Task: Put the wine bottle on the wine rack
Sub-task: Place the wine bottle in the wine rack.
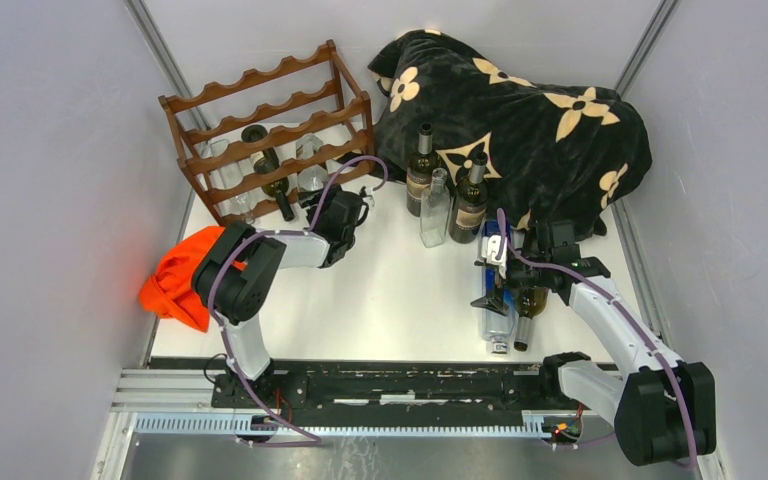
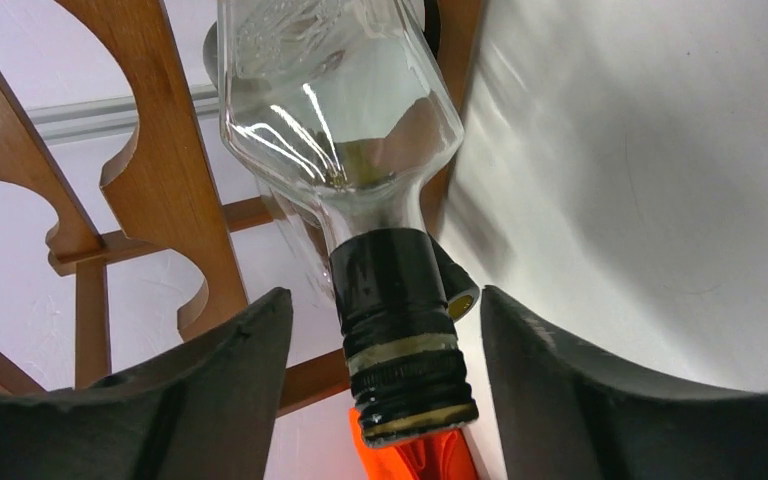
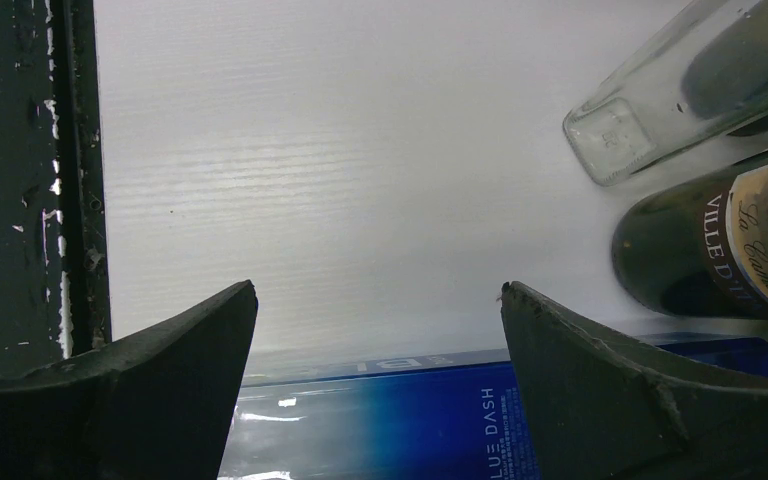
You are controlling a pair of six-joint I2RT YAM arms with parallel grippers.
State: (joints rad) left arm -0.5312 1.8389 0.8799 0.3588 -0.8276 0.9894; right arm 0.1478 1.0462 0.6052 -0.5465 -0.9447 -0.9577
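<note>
Your left hand (image 2: pixel 385 297) stands at the wine rack (image 2: pixel 160 170), fingers parted either side of the wine bottle's (image 2: pixel 340 110) black-capped neck, gripping nothing; the clear bottle lies in the rack, neck outward; step judged: release after placing; next, withdraw straight back, clear of the cap; your right hand (image 3: pixel 378 288) hangs wide over a blue-labelled bottle (image 3: pixel 390 420) on the bench (image 3: pixel 360 150).

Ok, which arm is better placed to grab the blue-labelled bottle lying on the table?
Right. Its open right gripper hangs directly over the blue-labelled bottle. The left gripper is away at the wine rack, its jaws open either side of the cap of a clear bottle.
</note>
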